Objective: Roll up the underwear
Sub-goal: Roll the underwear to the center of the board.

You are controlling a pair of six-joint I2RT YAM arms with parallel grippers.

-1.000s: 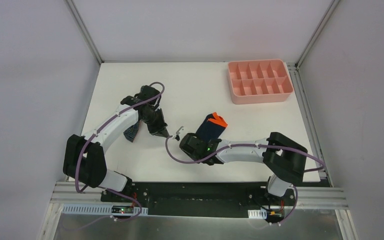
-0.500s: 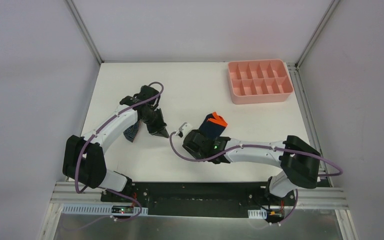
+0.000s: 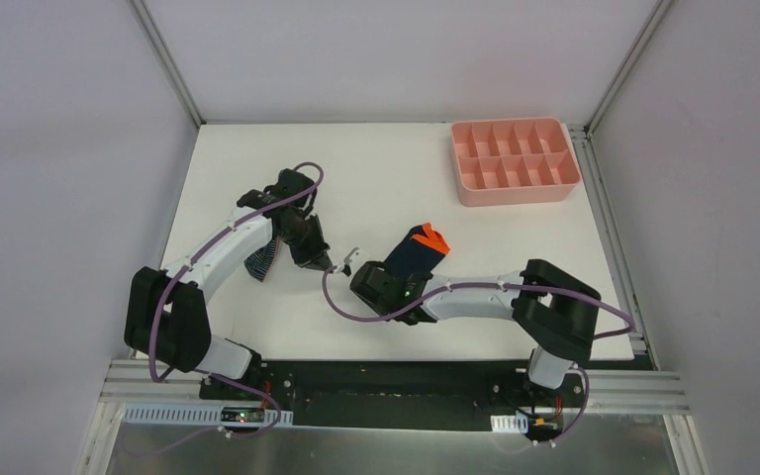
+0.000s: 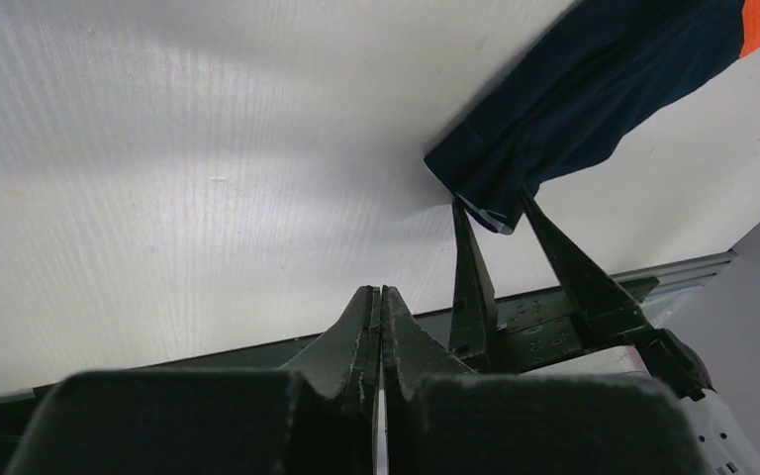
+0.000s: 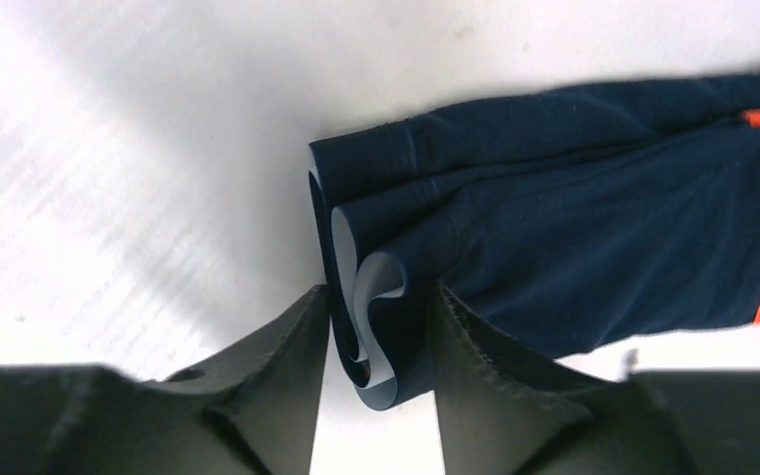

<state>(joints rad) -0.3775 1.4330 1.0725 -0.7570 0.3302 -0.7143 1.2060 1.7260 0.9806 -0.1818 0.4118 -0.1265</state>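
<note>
The right hand (image 5: 381,293) is about half open. Its two fingers (image 5: 297,346) straddle the folded near end of the navy briefs (image 5: 594,247) and touch the cloth on each side without squashing the loose folds. These briefs lie mid-bench, running toward 1 o'clock, with the orange trim at the far end. At 10 o'clock from it, the left hand (image 4: 382,297) is closed tight with nothing between its fingers. The striped briefs (image 3: 260,259) lie at its 9 o'clock, partly under the left arm. That makes two hands, two briefs and one pink tray (image 3: 520,194), which sits at the bench's (image 3: 376,168) far 1 o'clock corner.
</note>
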